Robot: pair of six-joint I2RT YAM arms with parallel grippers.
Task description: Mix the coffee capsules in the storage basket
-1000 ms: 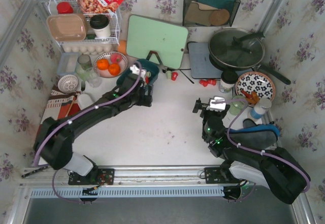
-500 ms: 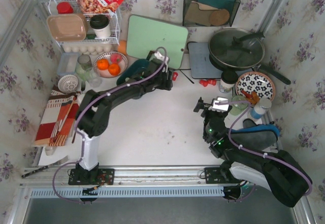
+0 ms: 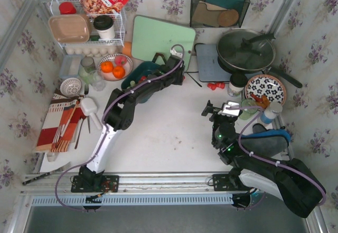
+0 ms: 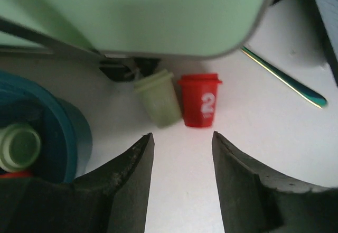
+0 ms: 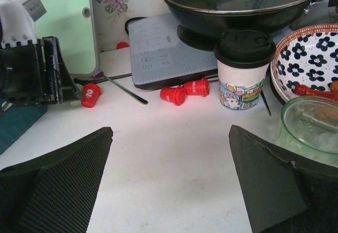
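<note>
The dark teal storage basket (image 3: 133, 78) sits left of centre, below the green cutting board (image 3: 158, 40). In the left wrist view its rim (image 4: 58, 132) is at the left, with a pale green capsule (image 4: 18, 146) inside. My left gripper (image 4: 182, 143) is open and empty on the table just short of a pale green capsule (image 4: 157, 103) and a red capsule (image 4: 199, 100) marked 2, which lie side by side under the board's edge. Two more red capsules (image 5: 173, 94) lie by the induction plate. My right gripper (image 5: 171, 132) is open and empty.
An induction plate (image 5: 169, 48) carries a lidded pan (image 3: 245, 48). A lidded paper cup (image 5: 243, 69), a patterned dish (image 3: 265, 89) and a glass bowl (image 5: 311, 124) stand at the right. A thin utensil (image 4: 285, 77) lies by the board. Oranges (image 3: 112, 69) sit left of the basket.
My left arm has swung right from over the basket to the two capsules under the cutting board's edge. The right arm has barely moved.
</note>
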